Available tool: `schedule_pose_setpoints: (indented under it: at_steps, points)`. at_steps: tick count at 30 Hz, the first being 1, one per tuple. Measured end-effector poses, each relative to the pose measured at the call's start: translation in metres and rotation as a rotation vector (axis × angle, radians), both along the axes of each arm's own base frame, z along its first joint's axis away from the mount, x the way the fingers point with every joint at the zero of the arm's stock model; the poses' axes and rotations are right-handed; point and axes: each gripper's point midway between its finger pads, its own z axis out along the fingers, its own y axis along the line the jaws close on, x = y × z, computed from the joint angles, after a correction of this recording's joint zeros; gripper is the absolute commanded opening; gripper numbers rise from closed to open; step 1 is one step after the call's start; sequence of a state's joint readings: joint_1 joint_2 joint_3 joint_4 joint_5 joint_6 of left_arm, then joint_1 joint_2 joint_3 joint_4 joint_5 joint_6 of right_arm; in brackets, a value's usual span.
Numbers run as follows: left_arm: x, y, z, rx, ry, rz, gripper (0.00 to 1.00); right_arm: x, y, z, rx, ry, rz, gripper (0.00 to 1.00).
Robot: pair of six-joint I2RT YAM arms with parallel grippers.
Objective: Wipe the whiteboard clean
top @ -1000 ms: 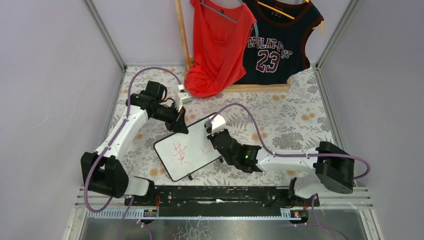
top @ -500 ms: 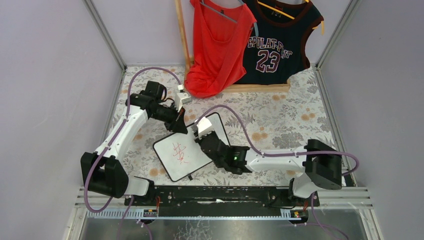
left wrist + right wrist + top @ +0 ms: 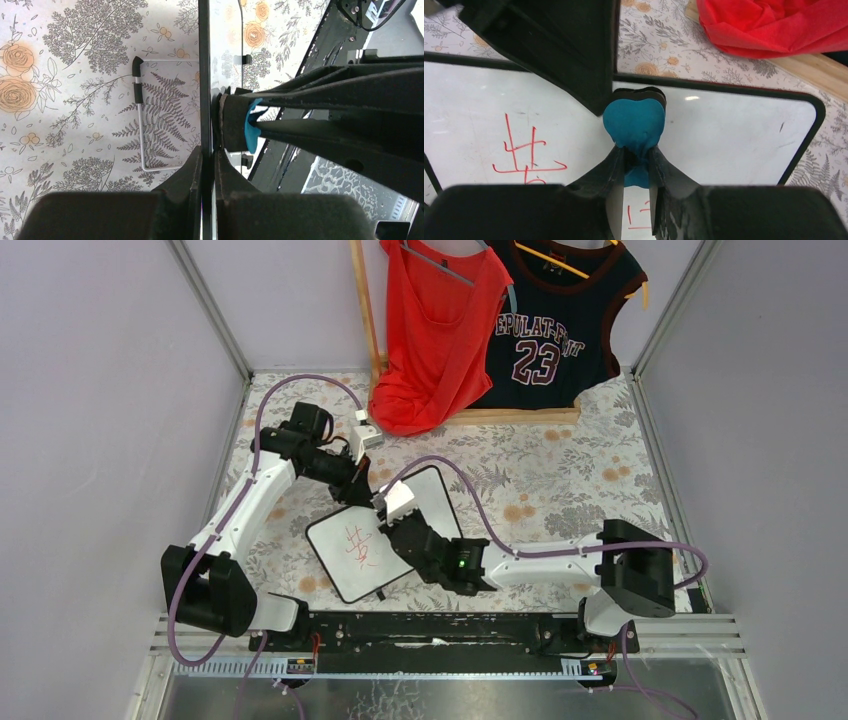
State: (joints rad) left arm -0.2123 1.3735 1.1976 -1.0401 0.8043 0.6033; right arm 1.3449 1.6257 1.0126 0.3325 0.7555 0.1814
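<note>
The whiteboard (image 3: 350, 570) lies tilted on the floral tablecloth, with red handwritten characters (image 3: 357, 545) on its left half. In the right wrist view the whiteboard (image 3: 734, 125) bears red marks (image 3: 526, 155) left of my fingers and below them. My left gripper (image 3: 358, 492) is shut on the board's far black frame (image 3: 204, 75). My right gripper (image 3: 392, 508) is shut on a blue eraser (image 3: 634, 122), pressed on the board near its far edge, close to the left gripper. The eraser also shows in the left wrist view (image 3: 251, 131).
A red shirt (image 3: 435, 330) and a dark "23" jersey (image 3: 555, 320) hang on a wooden rack (image 3: 520, 415) at the back. A small white object (image 3: 365, 432) sits near the left arm. A wire stand (image 3: 142, 125) lies under the board's edge.
My right gripper has slid the eraser leftwards across the board, from its right part to beside the left gripper. The red mark on the right half no longer shows in the top view.
</note>
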Motion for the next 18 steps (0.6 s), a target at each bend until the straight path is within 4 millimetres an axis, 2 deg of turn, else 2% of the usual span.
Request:
schedule_pose_setpoints:
  at_steps: [2, 6, 12, 15, 18]
  points:
    - [-0.001, -0.001, 0.001, -0.008, 0.001, -0.004, 0.0, 0.0, -0.008, -0.004, 0.008, 0.008, -0.011, 0.0]
    - [-0.001, -0.003, 0.001, -0.015, -0.001, -0.008, 0.0, 0.001, -0.037, -0.022, -0.016, 0.035, -0.041, 0.0]
    - [-0.002, -0.005, 0.003, -0.027, 0.003, -0.014, 0.0, 0.012, -0.08, -0.03, -0.047, 0.049, -0.121, 0.0]
    - [-0.003, -0.006, 0.003, -0.032, 0.007, -0.019, 0.0, 0.012, -0.089, -0.032, -0.049, 0.055, -0.135, 0.0]
    - [-0.004, -0.006, 0.002, -0.034, 0.009, -0.021, 0.0, 0.01, -0.088, -0.032, -0.04, 0.063, -0.13, 0.0]
